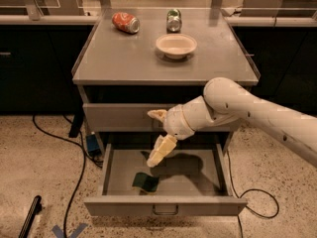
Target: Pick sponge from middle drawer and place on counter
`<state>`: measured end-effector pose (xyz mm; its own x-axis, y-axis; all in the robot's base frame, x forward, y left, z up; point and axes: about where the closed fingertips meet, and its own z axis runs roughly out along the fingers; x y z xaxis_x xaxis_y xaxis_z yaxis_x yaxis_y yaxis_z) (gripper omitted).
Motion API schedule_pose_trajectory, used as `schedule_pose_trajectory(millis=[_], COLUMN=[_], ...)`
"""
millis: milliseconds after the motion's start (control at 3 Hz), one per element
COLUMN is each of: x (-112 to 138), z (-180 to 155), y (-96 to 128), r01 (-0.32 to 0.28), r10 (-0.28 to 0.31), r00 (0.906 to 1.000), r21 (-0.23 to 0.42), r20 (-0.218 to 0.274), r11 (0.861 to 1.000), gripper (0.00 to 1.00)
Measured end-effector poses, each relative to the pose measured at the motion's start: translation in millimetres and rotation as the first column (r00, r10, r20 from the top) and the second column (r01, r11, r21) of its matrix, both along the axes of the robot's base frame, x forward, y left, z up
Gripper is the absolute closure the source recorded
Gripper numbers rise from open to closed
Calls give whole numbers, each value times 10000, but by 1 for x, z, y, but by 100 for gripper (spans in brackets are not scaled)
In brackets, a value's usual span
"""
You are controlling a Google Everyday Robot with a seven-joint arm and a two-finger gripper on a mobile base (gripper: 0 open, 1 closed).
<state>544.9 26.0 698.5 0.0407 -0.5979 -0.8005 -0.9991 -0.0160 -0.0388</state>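
The sponge (145,182), dark green with a yellow edge, lies flat on the floor of the open middle drawer (166,206), near its front left. My gripper (151,139) hangs just above the drawer, a little behind and above the sponge, not touching it. Its pale fingers (161,151) are spread apart and hold nothing. The white arm reaches in from the right, across the shut upper drawer front. The grey counter (129,58) is the cabinet top above.
On the counter are a white bowl (176,45), a red can (125,22) and a green can (173,20). Dark bench fronts flank the cabinet. Cables (74,182) run over the speckled floor on the left and right.
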Motion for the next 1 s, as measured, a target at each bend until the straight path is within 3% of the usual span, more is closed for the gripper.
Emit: schedule_pose_trajectory(millis=[333,1000], x=[2,14], z=[-7,-51], y=[6,27], r01=[-7,-418], r10=[8,404], r00=[10000,9974], r21=[-68,-216], r20=[99,-588], r11=[10000,9989], gripper=[0,0])
